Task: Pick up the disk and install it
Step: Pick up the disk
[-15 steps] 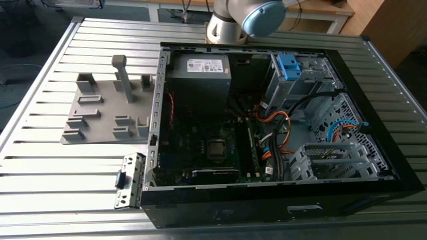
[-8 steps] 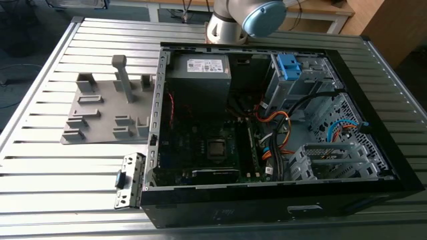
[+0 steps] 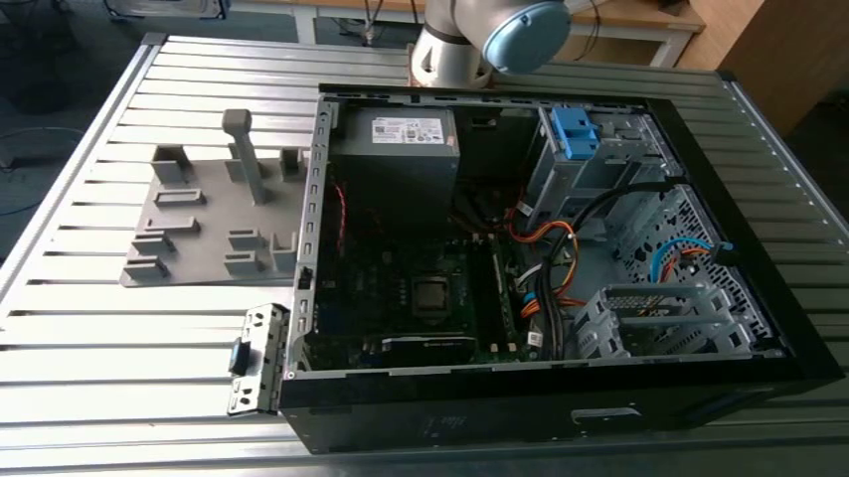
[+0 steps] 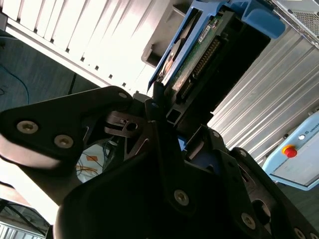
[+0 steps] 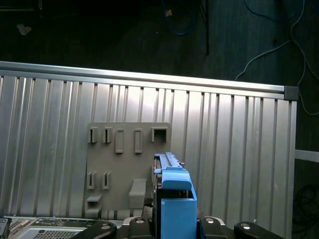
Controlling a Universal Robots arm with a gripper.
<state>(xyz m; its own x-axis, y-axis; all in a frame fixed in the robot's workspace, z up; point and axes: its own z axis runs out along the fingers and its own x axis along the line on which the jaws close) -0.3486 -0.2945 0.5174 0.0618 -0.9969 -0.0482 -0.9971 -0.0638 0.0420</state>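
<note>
A ribbed metal table (image 3: 80,328) is carrying the scene. The disk (image 5: 175,199), in its blue caddy, is being held on edge above the table by the gripper (image 4: 167,102), jaws clamping it, over a grey slotted plate (image 5: 124,169). An open computer case (image 3: 464,422) is lying beside that plate.

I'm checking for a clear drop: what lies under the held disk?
In the first wrist view, the disk hangs above one edge of the grey slotted plate on the ribbed table. What lies directly beneath is covered by the disk.
</note>
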